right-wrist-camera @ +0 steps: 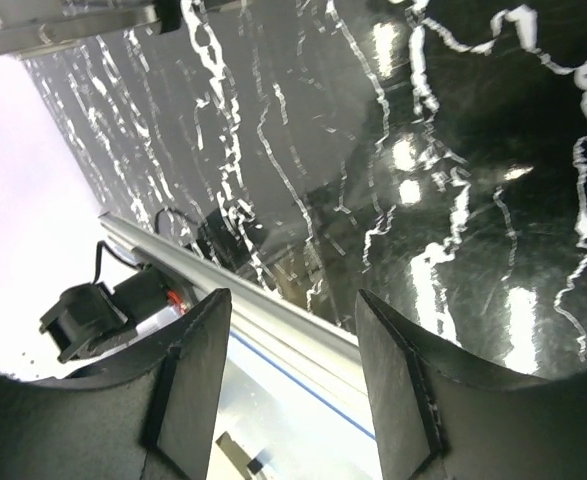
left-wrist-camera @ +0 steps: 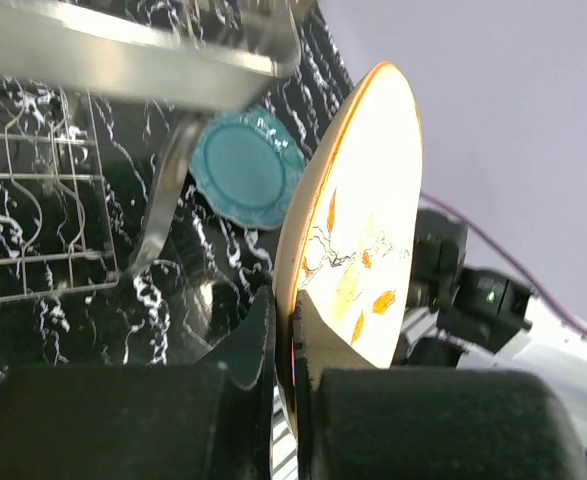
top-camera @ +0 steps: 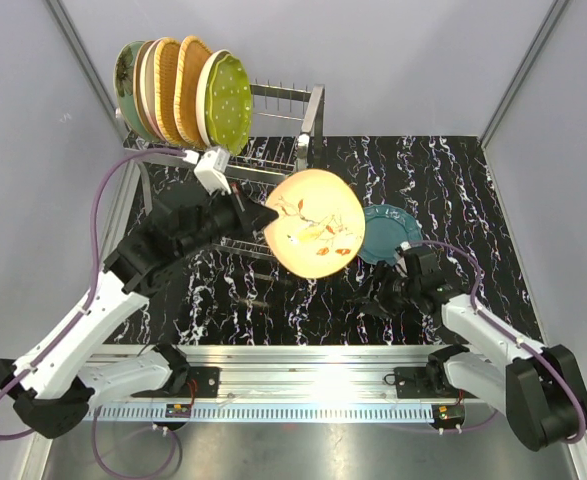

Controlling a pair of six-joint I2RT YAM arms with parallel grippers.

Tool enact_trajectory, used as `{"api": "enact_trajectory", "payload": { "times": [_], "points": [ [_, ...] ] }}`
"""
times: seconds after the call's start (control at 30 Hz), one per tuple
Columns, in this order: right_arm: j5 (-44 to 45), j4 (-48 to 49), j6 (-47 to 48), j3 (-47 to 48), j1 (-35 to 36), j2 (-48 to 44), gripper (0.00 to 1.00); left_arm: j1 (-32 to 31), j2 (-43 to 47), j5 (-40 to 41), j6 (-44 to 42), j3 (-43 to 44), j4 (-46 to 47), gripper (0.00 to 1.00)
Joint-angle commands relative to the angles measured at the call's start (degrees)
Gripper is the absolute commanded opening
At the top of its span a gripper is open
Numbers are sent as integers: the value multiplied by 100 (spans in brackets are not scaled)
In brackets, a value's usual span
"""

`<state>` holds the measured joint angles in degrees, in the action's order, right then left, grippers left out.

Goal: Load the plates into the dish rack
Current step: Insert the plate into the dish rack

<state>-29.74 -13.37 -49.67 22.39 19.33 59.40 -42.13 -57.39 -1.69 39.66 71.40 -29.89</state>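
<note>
- Dish rack (top-camera: 313, 115), far-left of table (top-camera: 453, 200): top tier holds a row of plates on edge. The mint-green plate (top-camera: 123, 85) is leftmost, w/ pale ones next, then the orange wicker plates (top-camera: 188, 85) and the lime dotted plate (top-camera: 231, 100) at the right end.
- Left gripper (top-camera: 263, 218), raised in front of the rack: fingers (left-wrist-camera: 318, 350) clamped on the rim of the beige floral plate (top-camera: 318, 225), which is held off the table, floral face up.
- Teal plate (top-camera: 388, 235): flat on the table, partly behind the floral plate.
- Right gripper (right-wrist-camera: 293, 300): low over bare marble near the front rail, jaws apart, holding nothing.
</note>
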Motion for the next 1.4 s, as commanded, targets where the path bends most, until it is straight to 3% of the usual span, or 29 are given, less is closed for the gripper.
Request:
{"api": "enact_trajectory", "payload": {
  "times": [0.0, 0.2, 0.37, 0.5, 0.63, 0.83, 0.97, 1.17, 1.37],
  "points": [
    [-278, -236, 72, 309, 36, -225, 60, 239, 0, -498, 428, 814, 1538, 0],
    [328, -966, -51, 644, 36, -1341, 62, 451, -299, -902, 385, 1394, 1995, 0],
    [-84, -974, -140, 967, 36, -1194, 56, 574, -475, -929, 191, 1763, 2268, 0],
    [388, -1904, 202, 2161, 79, -1666, 55, 863, -686, -1026, 331, 1887, 2400, 0],
    [803, -1785, 738, 3278, 80, -1844, 50, 1189, -905, -1193, 577, 1887, 2619, 0],
    [31, -896, 1003, 4261, 97, -861, 46, 1602, -1020, -1088, 464, 2185, 2681, 0],
    [55, -440, 880, 4528, 289, -500, 45, 1892, -1046, -1184, 648, 2150, 3206, 0],
    [152, -422, 1038, 4941, 484, -34, 44, 2112, -1205, -1351, 789, 2326, 3463, 0],
    [144, -404, 1170, 5389, 536, 484, 44, 2156, -1047, -1001, 192, 2449, 3429, 0]
  ]
}}
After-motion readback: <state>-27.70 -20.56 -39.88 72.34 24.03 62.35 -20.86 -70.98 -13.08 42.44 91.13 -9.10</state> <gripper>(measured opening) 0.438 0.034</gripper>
